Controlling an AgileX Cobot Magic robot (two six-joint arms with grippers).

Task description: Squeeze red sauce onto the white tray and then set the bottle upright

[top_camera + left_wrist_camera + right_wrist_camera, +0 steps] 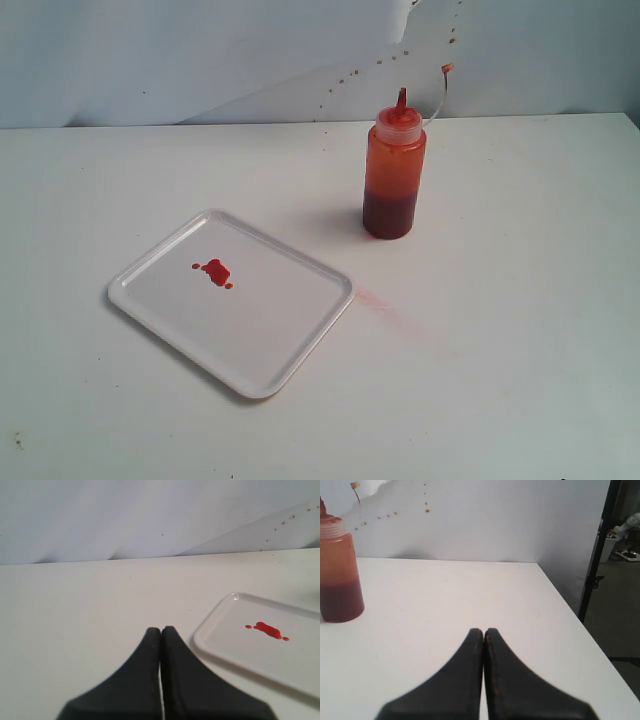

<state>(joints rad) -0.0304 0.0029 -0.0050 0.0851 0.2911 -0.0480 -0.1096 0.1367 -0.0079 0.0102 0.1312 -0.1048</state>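
a white table (520, 360) fills the scene, and behind it hangs a pale, wrinkled backdrop (200, 60) with some small brown-red spots (350, 75) on it. the white tray (290, 350) lies flat on the table, at the left of the middle in the exterior view, turned at an angle to the table edge. on the tray, toward its far left corner, there is a small blob of red sauce (215, 272) with a few little drops just beside it. the bottle (394, 180) stands upright on the table, to the right of the tray and behind it, apart from the tray. its lower part is dark red and its upper part is orange, and the pointed red nozzle (401, 100) points up. between the tray's right corner and the open table there is a faint pink smear (385, 308). the left gripper (161, 630) is near the tray, above the bare table, with its two black fingers pressed together and nothing between them. the right gripper (484, 631) is also clenched on nothing, above the table, and the bottle stands well apart from it. neither gripper shows in the exterior view.
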